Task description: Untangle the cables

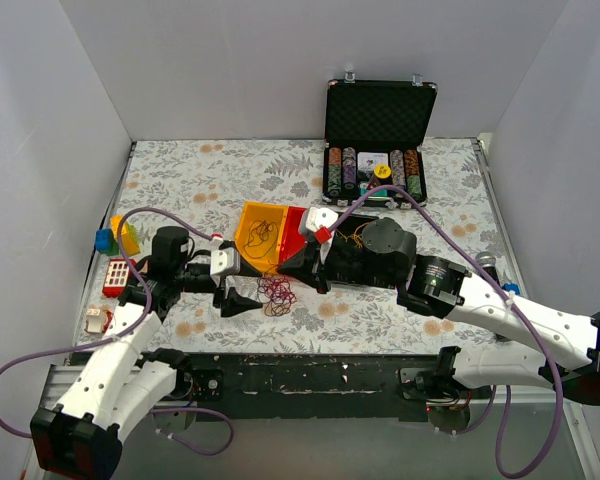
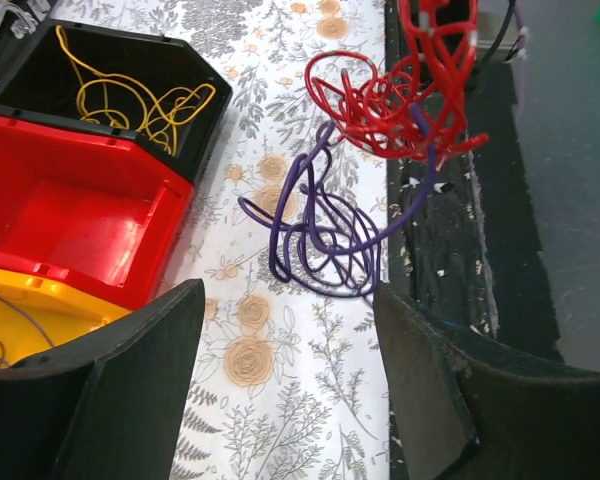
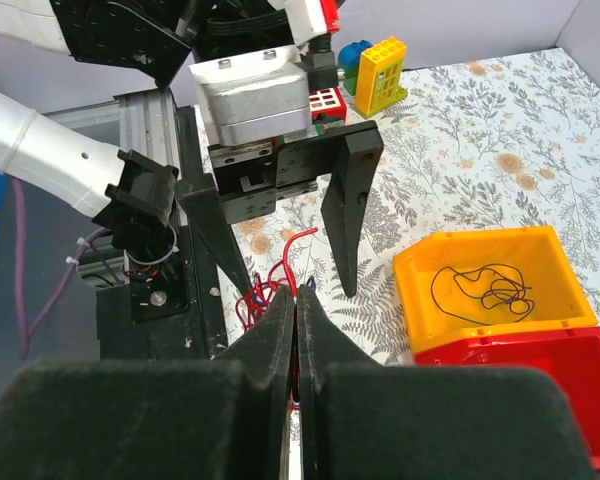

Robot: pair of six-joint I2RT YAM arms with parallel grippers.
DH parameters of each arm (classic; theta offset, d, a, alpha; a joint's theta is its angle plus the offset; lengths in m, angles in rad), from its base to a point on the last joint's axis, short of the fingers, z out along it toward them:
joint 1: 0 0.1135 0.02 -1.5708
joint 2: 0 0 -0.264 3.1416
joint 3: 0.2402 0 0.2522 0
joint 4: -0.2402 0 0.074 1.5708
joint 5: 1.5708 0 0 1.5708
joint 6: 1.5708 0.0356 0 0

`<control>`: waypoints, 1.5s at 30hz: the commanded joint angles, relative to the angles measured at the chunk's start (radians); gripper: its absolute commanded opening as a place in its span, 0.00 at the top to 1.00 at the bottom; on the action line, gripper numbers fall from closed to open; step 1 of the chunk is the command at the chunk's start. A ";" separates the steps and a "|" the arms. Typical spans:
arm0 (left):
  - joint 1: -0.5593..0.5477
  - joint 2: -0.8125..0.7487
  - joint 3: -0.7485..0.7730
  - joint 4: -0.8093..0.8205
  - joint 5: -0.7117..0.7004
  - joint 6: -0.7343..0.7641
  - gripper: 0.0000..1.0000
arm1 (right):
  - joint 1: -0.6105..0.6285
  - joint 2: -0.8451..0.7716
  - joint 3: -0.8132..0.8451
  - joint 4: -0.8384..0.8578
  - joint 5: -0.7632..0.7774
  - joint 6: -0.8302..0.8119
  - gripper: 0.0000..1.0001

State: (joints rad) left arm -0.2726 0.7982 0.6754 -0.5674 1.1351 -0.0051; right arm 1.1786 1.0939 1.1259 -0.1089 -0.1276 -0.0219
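Observation:
A red wire clump [image 2: 400, 100] hangs lifted above the cloth. A dark purple wire [image 2: 325, 235] is looped through it and hangs in the air below it. The clump shows in the top view [image 1: 277, 292] between the grippers. My right gripper [image 3: 296, 295] is shut on a strand of the red wire [image 3: 302, 250]; in the top view it [image 1: 292, 272] reaches left over the clump. My left gripper [image 2: 285, 380] is open and empty just short of the purple wire, well above the table [image 1: 246, 298]. A yellow wire [image 2: 145, 100] lies in the black bin [image 2: 205, 120]. A thin dark wire [image 3: 480, 288] lies in the yellow bin [image 3: 500, 335].
A red bin [image 2: 70, 210] stands between the black and yellow bins. An open poker-chip case [image 1: 380, 130] stands at the back. Toy blocks [image 1: 120, 237] and a red toy [image 1: 115, 277] sit at the left. The black front rail [image 2: 450, 240] runs beside the clump.

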 commanded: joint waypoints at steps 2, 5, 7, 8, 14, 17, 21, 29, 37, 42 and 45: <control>-0.005 0.018 0.041 -0.011 0.107 -0.021 0.31 | 0.001 -0.032 0.043 0.054 -0.012 0.014 0.99; -0.005 0.022 0.042 -0.028 0.140 -0.001 0.34 | 0.001 -0.029 0.048 0.057 -0.020 0.014 0.99; -0.005 0.030 0.053 -0.054 0.169 0.031 0.36 | 0.001 -0.025 0.049 0.057 -0.027 0.014 0.99; -0.005 0.039 0.065 -0.087 0.184 0.059 0.36 | 0.001 -0.025 0.051 0.055 -0.027 0.014 0.99; -0.011 0.067 0.092 -0.132 0.177 0.128 0.64 | 0.001 -0.022 0.057 0.057 -0.029 0.039 0.99; -0.010 0.079 0.090 -0.111 0.161 0.125 1.00 | 0.001 -0.026 0.055 0.054 -0.030 0.042 0.99; -0.011 0.082 0.073 0.006 0.124 -0.015 1.00 | 0.001 -0.045 0.043 0.049 -0.024 0.046 0.99; -0.010 0.081 0.021 0.008 0.003 0.092 1.00 | 0.001 -0.109 0.115 -0.034 0.039 0.025 0.99; -0.010 0.134 -0.076 -0.028 -0.204 0.286 1.00 | 0.003 -0.213 0.270 -0.136 0.121 -0.050 0.99; -0.010 0.138 -0.030 -0.019 -0.218 0.245 1.00 | 0.001 -0.250 0.230 -0.166 0.203 -0.050 0.99; -0.010 0.127 0.019 0.050 -0.242 0.144 1.00 | 0.001 -0.270 0.171 -0.155 0.221 -0.038 0.99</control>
State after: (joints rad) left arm -0.2790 0.9501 0.6128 -0.5907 0.9260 0.2146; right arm 1.1786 0.8192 1.3651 -0.2386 0.0322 -0.0563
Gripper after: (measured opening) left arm 0.022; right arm 0.029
